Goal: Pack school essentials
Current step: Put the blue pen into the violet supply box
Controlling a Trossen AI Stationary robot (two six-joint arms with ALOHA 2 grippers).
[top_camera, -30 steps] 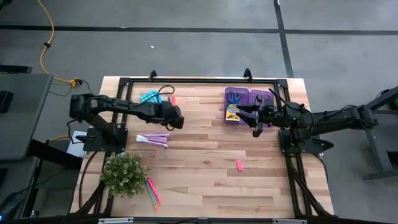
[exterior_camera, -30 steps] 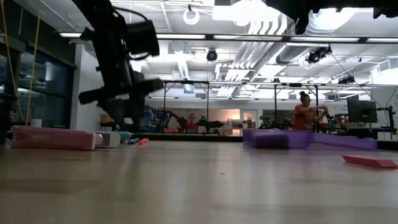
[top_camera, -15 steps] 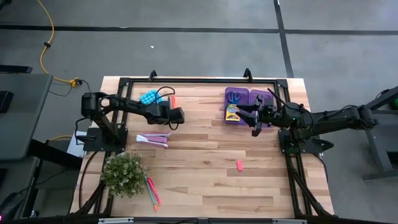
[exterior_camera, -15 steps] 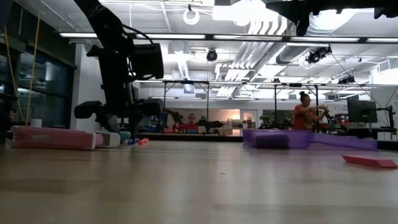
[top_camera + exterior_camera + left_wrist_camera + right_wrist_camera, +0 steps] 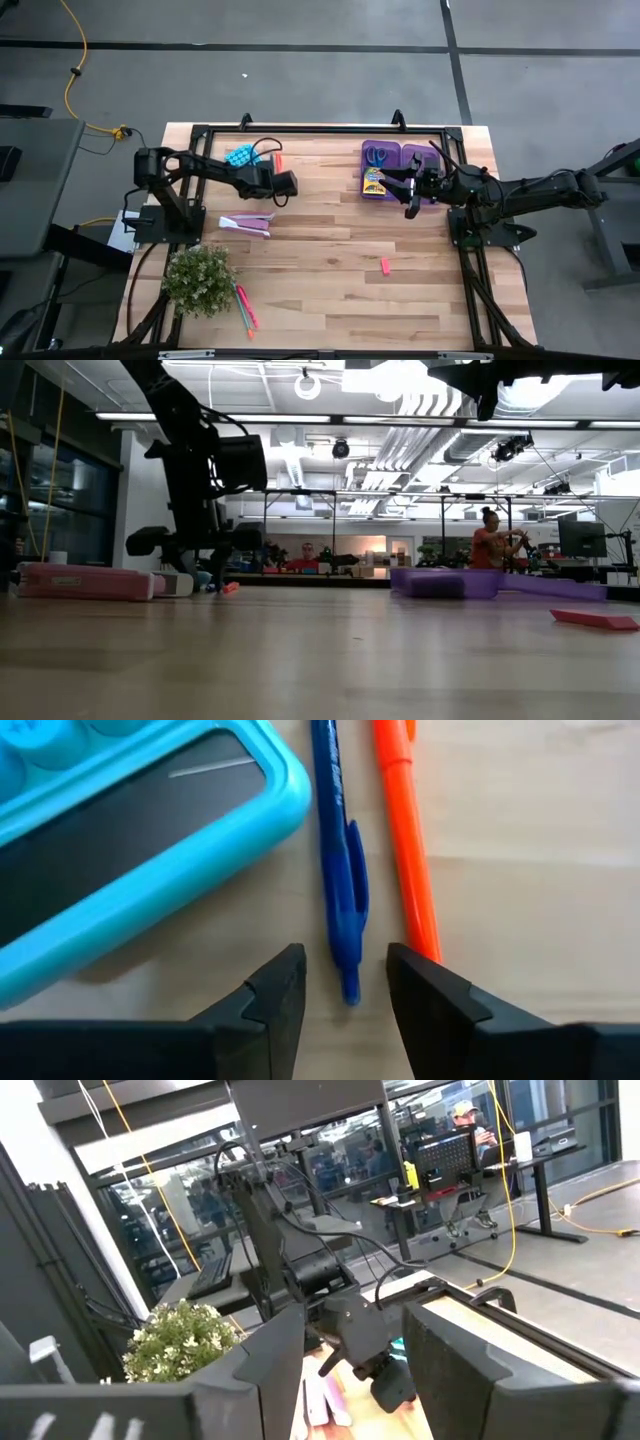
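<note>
Left end effector: we record it low over the far left of the tabletop, fingers spread, the blue pen lying between the tips and not yet pinched.

Right end effector: we find it waiting high above the purple case, fingers spread and empty.

Purple case: at the far right of the tabletop; the crayon box and scissors already lie in it.

Potted plant: near left corner; no part of the packing.

Turquoise case: just beside the blue pen, its rim close to the barrel.

Pink flat item: left of centre.

Blue pen: we judge it light, stiff and slick; best taken mid-barrel near the clip, across its width, lest it roll or swing.

Orange pen: parallel and just beside the blue one; one finger sits close to it and may catch it.

Pink eraser: right of centre, apart from all else.
</note>
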